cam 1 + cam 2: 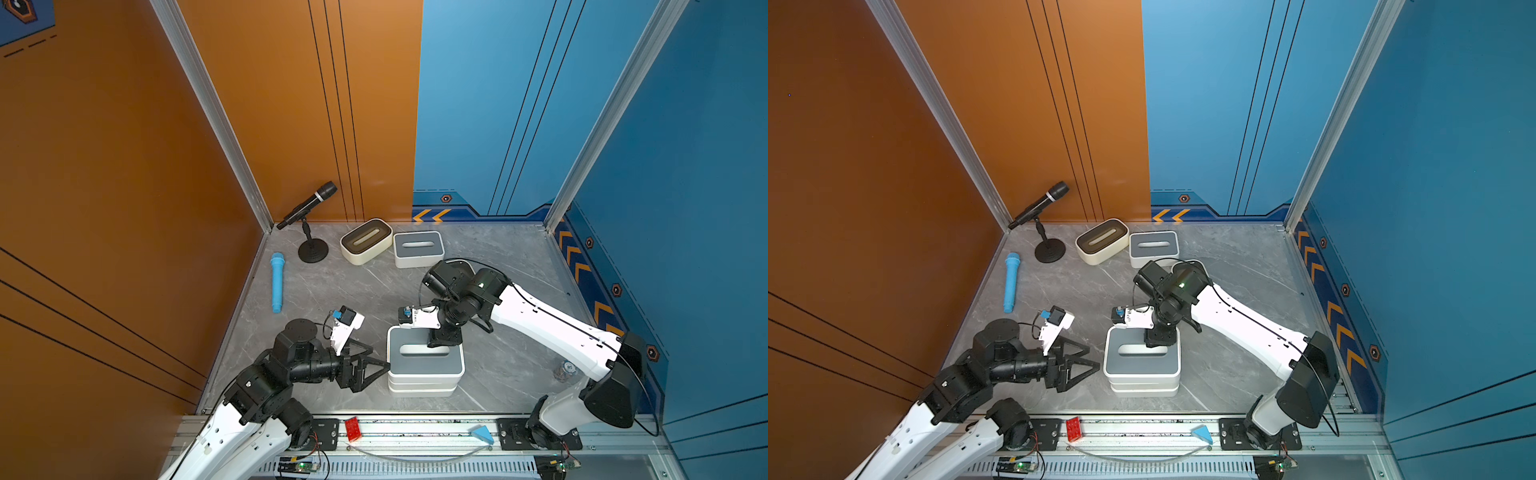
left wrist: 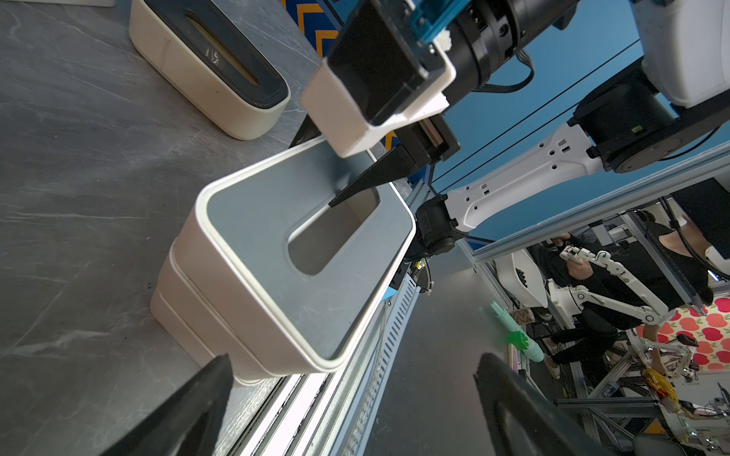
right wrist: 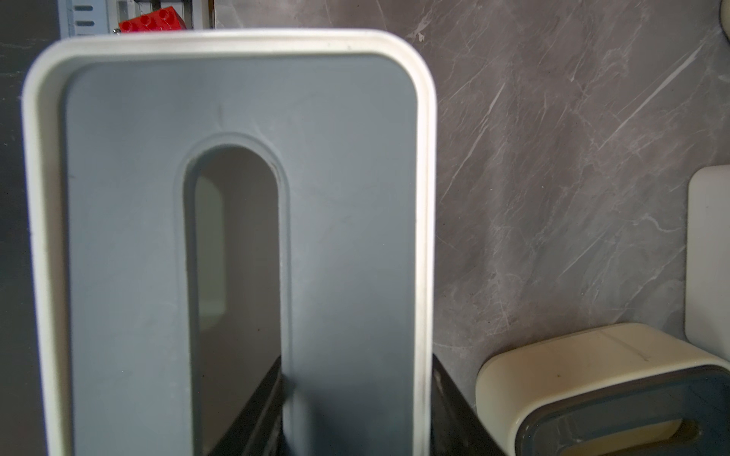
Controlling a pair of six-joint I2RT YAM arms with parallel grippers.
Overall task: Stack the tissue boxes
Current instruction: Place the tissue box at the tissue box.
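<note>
Near the table's front middle stands a stack of tissue boxes point(image 1: 422, 388). Its top box has a grey lid point(image 1: 424, 361) point(image 1: 1142, 362) point(image 2: 256, 221) point(image 3: 355, 197). My right gripper point(image 1: 444, 338) point(image 1: 1158, 338) point(image 3: 355, 357) is shut on that box's far wall, one finger down in the oval slot and one outside. My left gripper point(image 1: 380, 356) point(image 1: 1094, 357) point(image 2: 355, 359) stands open just left of the stack, with nothing between its fingers. At the back lie a cream box with a dark brown lid point(image 1: 365, 241) point(image 1: 1101, 241) point(image 2: 209, 59) point(image 3: 592, 395) and another grey-lidded box point(image 1: 418, 248) point(image 1: 1153, 247).
A black microphone on a stand point(image 1: 309, 208) is in the back left corner, and a blue microphone point(image 1: 277, 282) lies by the left wall. A red brick point(image 1: 353, 428) and a blue wedge point(image 1: 482, 434) rest on the front rail. A small can point(image 1: 564, 371) stands by the right arm.
</note>
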